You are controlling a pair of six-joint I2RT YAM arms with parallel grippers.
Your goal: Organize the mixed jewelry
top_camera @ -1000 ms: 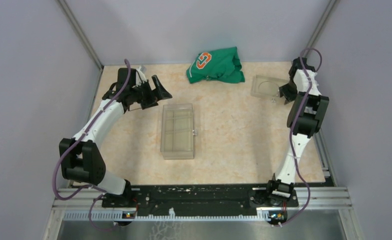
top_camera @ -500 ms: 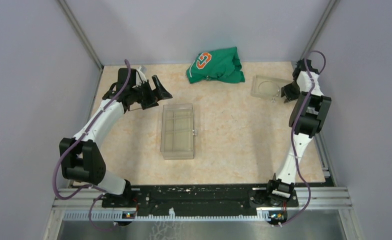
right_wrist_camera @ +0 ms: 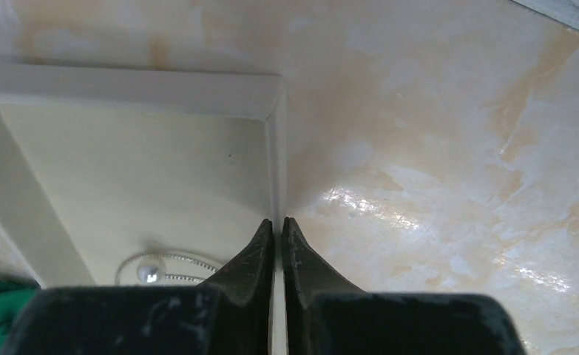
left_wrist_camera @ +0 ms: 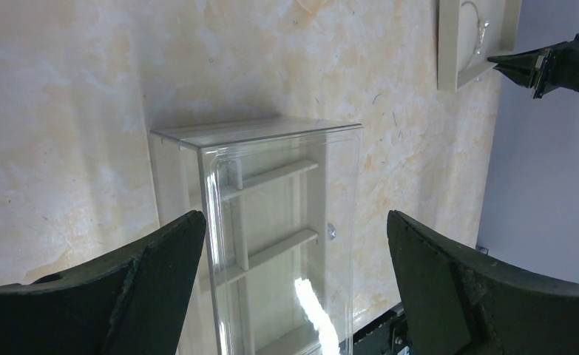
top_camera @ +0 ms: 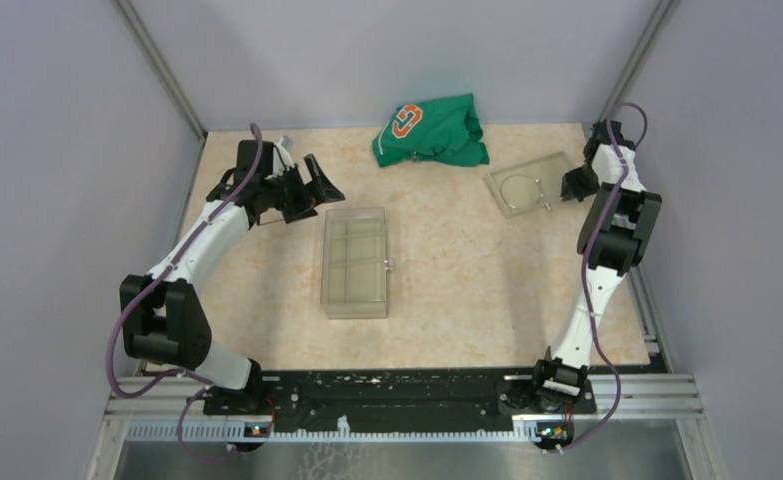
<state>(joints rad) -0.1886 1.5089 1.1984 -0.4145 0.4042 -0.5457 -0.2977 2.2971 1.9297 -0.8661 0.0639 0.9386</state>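
The right hand (right_wrist_camera: 279, 222) is clenched on the front wall of the beige tray (right_wrist_camera: 123, 89), far right on the table (top_camera: 467, 290). The wire hoop (right_wrist_camera: 174, 259) lies inside that tray. The left hand (left_wrist_camera: 295, 220) hangs spread wide by the far left corner of the clear plastic box (top_camera: 355, 262).

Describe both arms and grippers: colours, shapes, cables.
The left arm and right arm have white shells with black joint housings, and a purple cable loops along each. The left gripper and right gripper are black, with two tapering wedge-shaped fingers; the right's look scuffed.
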